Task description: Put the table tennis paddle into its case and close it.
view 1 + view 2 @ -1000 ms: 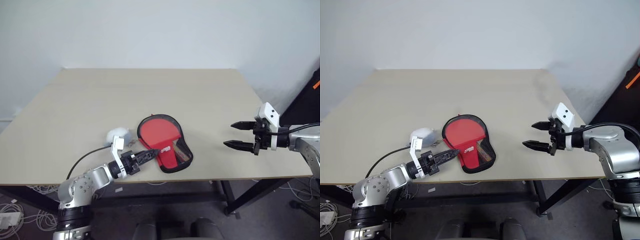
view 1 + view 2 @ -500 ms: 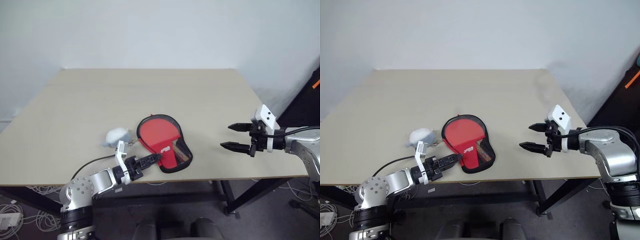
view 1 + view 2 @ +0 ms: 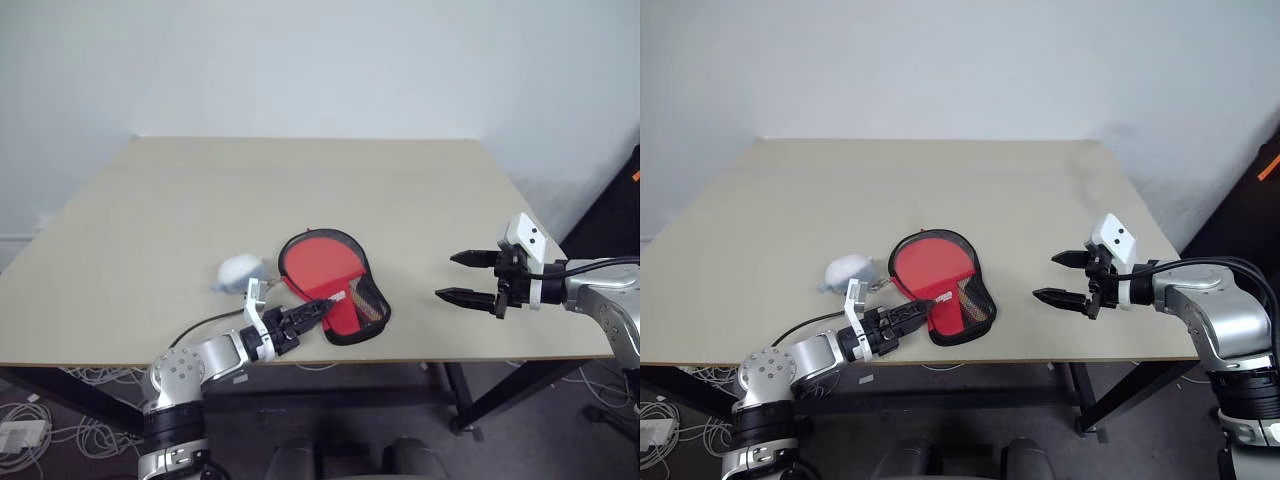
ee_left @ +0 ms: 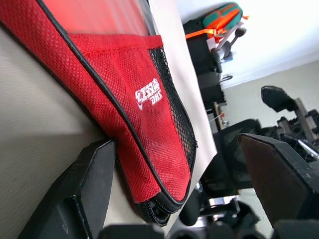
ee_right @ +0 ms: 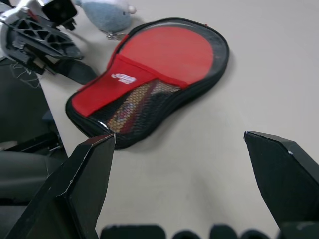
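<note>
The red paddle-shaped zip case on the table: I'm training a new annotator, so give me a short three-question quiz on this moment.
1. True or false: the red paddle-shaped zip case lies flat on the beige wooden table.
2. Which gripper is at the case's handle end? A) left gripper B) right gripper
3. What lies just beside the case's round end, on the robot's left?

Key
1. True; its clear-window side faces up.
2. A; its black fingers are open, one beside the case's edge. The right gripper hangs open, apart from the case.
3. A small pale blue-grey soft toy.
</note>
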Action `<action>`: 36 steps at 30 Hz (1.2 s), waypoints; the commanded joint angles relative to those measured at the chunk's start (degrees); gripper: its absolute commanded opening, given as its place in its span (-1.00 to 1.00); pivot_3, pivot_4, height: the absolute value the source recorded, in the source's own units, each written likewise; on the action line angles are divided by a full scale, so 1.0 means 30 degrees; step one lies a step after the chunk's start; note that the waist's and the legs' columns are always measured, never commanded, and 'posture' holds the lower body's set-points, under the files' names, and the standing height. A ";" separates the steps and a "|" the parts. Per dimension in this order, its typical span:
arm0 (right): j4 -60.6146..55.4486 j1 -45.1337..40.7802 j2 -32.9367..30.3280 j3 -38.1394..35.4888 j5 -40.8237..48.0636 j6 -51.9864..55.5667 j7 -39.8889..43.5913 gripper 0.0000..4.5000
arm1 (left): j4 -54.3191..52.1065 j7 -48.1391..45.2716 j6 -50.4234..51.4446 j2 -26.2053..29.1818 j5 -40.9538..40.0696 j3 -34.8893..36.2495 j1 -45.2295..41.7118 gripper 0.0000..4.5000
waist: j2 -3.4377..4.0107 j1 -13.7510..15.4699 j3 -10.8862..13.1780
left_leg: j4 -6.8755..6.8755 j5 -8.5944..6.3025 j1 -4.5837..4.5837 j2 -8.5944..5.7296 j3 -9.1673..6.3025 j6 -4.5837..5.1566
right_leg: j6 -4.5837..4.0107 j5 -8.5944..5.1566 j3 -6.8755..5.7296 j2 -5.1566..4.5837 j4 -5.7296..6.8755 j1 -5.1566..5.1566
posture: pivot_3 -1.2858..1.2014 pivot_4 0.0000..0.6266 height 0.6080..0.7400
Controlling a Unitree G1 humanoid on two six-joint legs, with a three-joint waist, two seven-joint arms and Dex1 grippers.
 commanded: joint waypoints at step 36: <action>-0.1416 -0.0175 0.0661 -0.0073 0.0453 0.0216 -0.0150 1.00 | 0.2457 0.3253 0.5783 0.1049 -0.2629 0.3820 -0.1869 0.84 | -0.0021 -0.0090 0.0003 | -0.0008 -0.0001 0.0000 -0.0009 -0.0018 -0.0006 | -0.0005 0.0001 -0.0003 0.0000 0.0007 -0.0010 | 0.03 -1.00 1.00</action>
